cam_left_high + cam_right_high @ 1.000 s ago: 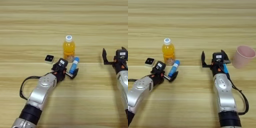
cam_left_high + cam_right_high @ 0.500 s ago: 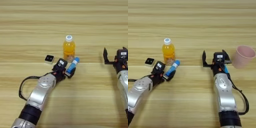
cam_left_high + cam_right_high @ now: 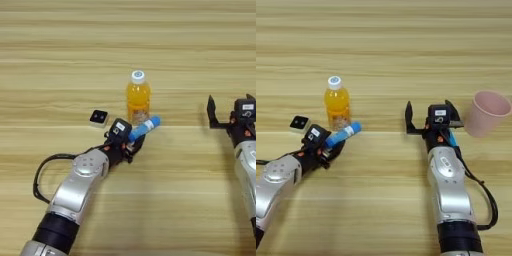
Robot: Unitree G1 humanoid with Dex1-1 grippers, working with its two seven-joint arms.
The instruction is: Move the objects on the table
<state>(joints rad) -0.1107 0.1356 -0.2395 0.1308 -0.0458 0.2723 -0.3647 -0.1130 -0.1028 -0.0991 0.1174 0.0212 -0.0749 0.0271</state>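
The table (image 3: 60, 45), light wood with horizontal grain, fills the view. The left gripper (image 3: 131, 142) is closing on the tube (image 3: 144, 128), which tilts up toward the bottle (image 3: 138, 97) just beyond it. The block (image 3: 98, 117) lies left of the gripper. The right gripper (image 3: 431, 117) rests with fingers spread, empty, beside a pink cup (image 3: 487, 112).
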